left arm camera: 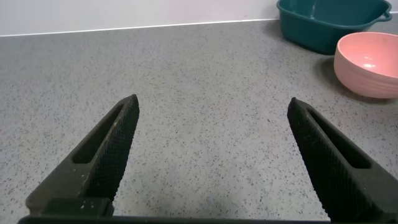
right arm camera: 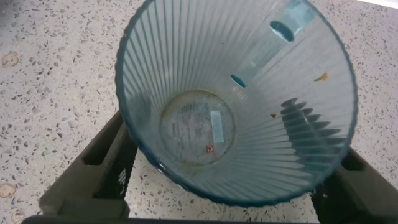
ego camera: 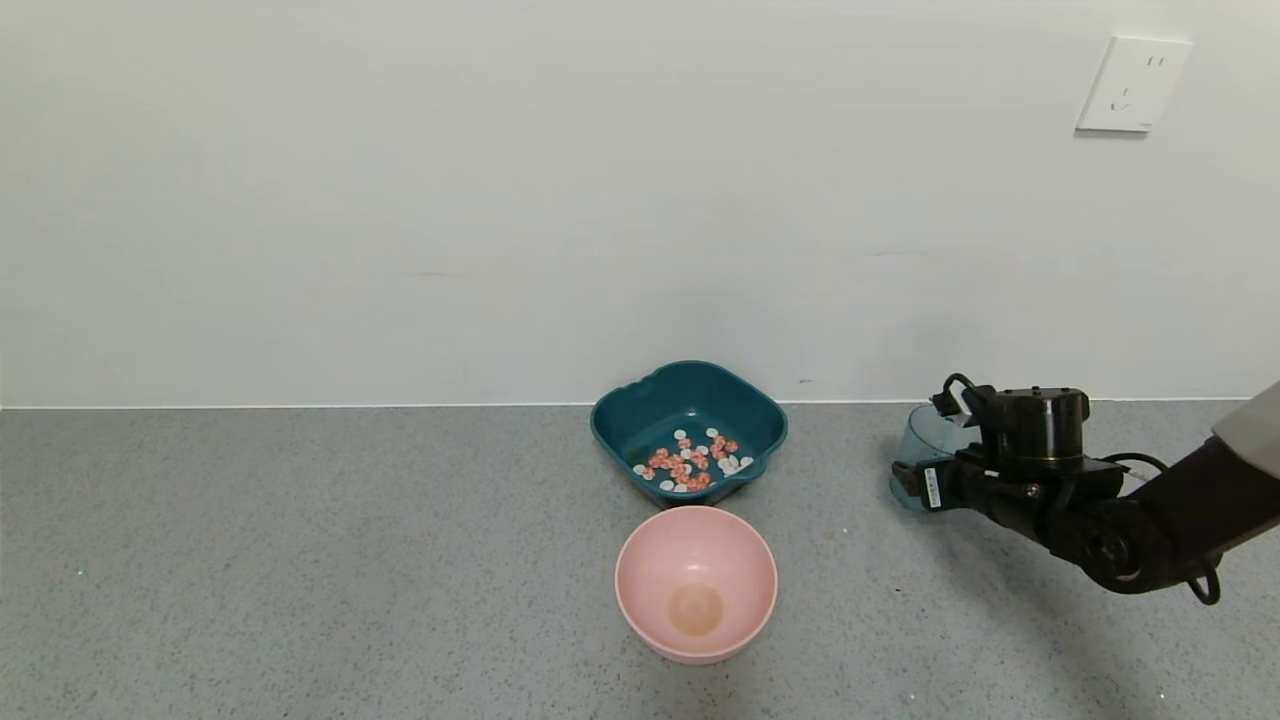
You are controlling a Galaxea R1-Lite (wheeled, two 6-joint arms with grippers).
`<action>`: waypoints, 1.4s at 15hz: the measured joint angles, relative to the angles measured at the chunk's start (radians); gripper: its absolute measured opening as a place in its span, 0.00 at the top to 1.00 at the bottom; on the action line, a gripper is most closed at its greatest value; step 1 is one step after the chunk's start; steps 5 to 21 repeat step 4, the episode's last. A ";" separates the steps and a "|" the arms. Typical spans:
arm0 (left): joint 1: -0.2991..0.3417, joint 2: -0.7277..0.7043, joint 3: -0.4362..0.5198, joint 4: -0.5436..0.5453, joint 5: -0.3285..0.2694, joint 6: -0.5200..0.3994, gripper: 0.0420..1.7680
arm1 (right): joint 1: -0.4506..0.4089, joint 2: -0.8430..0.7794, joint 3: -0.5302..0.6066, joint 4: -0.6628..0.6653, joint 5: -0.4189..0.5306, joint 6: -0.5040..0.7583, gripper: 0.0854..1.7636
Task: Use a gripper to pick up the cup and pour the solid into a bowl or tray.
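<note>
The cup stands on the grey counter at the right, and the right wrist view looks down into it: empty but for a few crumbs. My right gripper is open, with one finger on each side of the cup's lower part, low over the counter. The solid, orange-red and white pieces, lies in the dark teal basin at the back centre. My left gripper is open and empty over bare counter. It is out of the head view.
A round pink bowl stands empty just in front of the teal basin; both also show in the left wrist view, the basin and the bowl. A white wall with a socket runs behind the counter.
</note>
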 joint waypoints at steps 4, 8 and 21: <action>0.000 0.000 0.000 0.000 0.000 0.000 0.03 | 0.001 -0.018 0.011 0.000 0.000 0.002 0.07; 0.000 0.000 0.000 0.000 0.000 0.000 0.03 | 0.001 -0.018 0.011 0.000 0.000 0.002 0.07; 0.000 0.000 0.000 0.000 0.000 0.000 0.03 | 0.001 -0.018 0.011 0.000 0.000 0.002 0.07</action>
